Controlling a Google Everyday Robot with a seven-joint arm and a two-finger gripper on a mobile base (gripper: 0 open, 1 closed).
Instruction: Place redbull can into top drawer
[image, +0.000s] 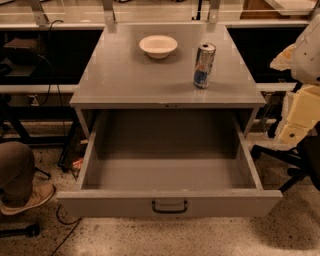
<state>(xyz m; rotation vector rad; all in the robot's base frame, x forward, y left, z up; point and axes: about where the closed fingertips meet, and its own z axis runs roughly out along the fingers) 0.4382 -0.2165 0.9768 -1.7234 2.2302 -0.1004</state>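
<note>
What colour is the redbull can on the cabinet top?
The redbull can is silver and blue with red marks, camera view; gripper at right edge.

The top drawer (170, 202) stands pulled out, its well open from above between the two side walls, so there is a wide way in over the front panel. On the cabinet top (120, 80) the redbull can (204, 65) stands upright near the right front, with open surface to its left and front. The white bowl (158, 46) sits behind it to the left, well apart. The gripper (296, 122) hangs off the cabinet's right side. A person's shoe (30, 199) rests on the floor left of the drawer front.
</note>
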